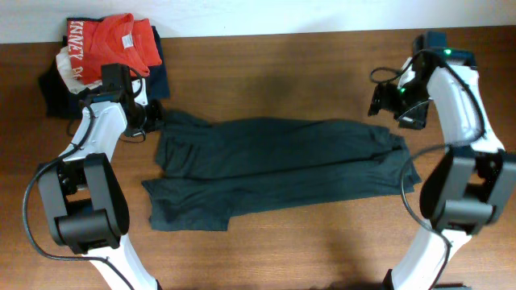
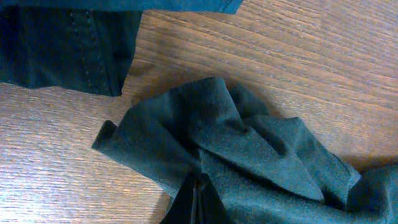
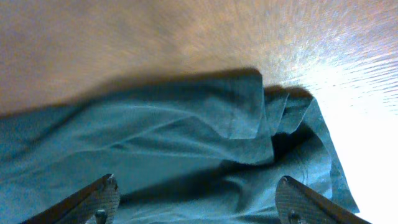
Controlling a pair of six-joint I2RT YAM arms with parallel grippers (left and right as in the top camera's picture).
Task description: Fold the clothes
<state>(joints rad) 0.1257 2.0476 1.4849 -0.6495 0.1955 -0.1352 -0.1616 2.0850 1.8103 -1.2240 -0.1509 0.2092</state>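
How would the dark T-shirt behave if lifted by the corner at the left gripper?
Probably floppy: the dark T-shirt bunches into soft creases by the shut left gripper, so a lifted corner should drape, not hold shape. Likely light: it lies thin and flat. Pushed, it would probably wrinkle rather than slide.

A brown wooden table, its grain running lengthwise, fills nearly all of the overhead view. Beyond the table's far edge runs a plain white band, wall or floor, hard to tell. In the right wrist view, strong glare whitens the table's wood.
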